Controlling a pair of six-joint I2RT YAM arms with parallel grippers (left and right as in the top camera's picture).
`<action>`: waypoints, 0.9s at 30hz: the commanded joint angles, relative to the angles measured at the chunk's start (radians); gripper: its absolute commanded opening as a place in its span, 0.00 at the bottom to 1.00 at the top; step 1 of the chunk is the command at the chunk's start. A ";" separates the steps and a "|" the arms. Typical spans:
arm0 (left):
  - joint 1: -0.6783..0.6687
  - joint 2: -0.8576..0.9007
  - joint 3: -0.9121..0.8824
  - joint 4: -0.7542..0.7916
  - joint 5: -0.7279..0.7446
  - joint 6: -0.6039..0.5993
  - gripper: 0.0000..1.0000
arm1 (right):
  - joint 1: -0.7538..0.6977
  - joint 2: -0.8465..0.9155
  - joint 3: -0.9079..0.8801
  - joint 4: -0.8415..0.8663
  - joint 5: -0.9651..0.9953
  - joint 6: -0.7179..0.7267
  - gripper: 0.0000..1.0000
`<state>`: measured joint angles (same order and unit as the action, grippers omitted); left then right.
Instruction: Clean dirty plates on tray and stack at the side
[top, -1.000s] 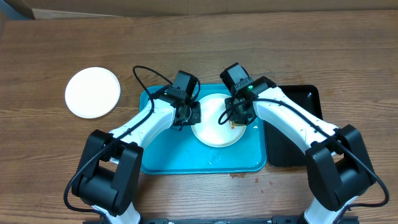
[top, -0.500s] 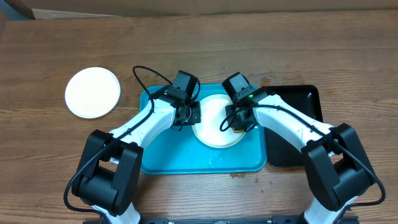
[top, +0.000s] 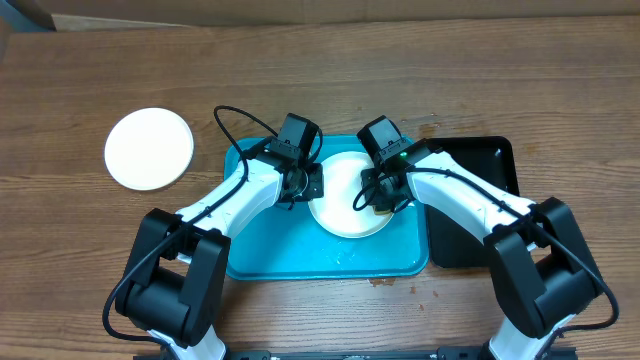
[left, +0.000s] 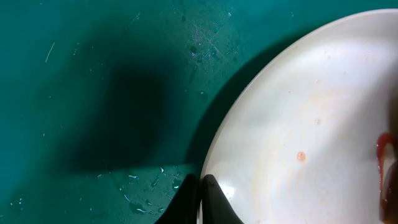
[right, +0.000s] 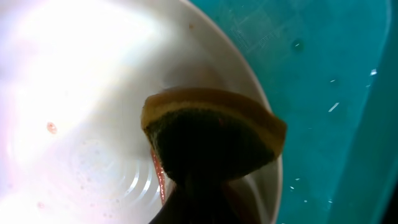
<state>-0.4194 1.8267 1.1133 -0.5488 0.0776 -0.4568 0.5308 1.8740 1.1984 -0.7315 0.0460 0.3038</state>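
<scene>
A white plate (top: 342, 200) with reddish smears lies on the turquoise tray (top: 270, 250). My left gripper (top: 300, 185) is shut on the plate's left rim; the left wrist view shows the plate (left: 311, 124), the tray floor (left: 93, 93) and the pinched fingers (left: 200, 193). My right gripper (top: 380, 195) is shut on a yellow and dark green sponge (right: 211, 134) and presses it on the plate (right: 81, 93) near its right edge, by a red sauce streak (right: 158, 174). A second white plate (top: 149, 148) lies on the table at the left, off the tray.
A narrow black tray (top: 480, 165) lies to the right of the turquoise tray, under my right arm. The wooden table (top: 400, 70) stretches behind. Water drops dot the tray floor (right: 336, 106).
My right gripper moved the sponge a little down and left across the plate between one second and half a second ago, and is still moving slowly. The left gripper has not moved.
</scene>
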 joint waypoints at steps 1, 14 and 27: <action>0.000 -0.016 -0.002 0.000 -0.006 -0.005 0.04 | -0.003 0.039 -0.010 0.009 -0.049 0.010 0.05; 0.000 -0.016 -0.026 0.026 -0.006 -0.023 0.08 | -0.061 0.042 -0.006 -0.006 -0.142 0.003 0.05; 0.000 -0.016 -0.026 0.027 -0.004 -0.023 0.08 | -0.072 0.042 -0.006 0.006 -0.199 0.006 0.05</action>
<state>-0.4194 1.8267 1.1000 -0.5262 0.0776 -0.4686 0.4625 1.8946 1.1984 -0.7258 -0.1272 0.3065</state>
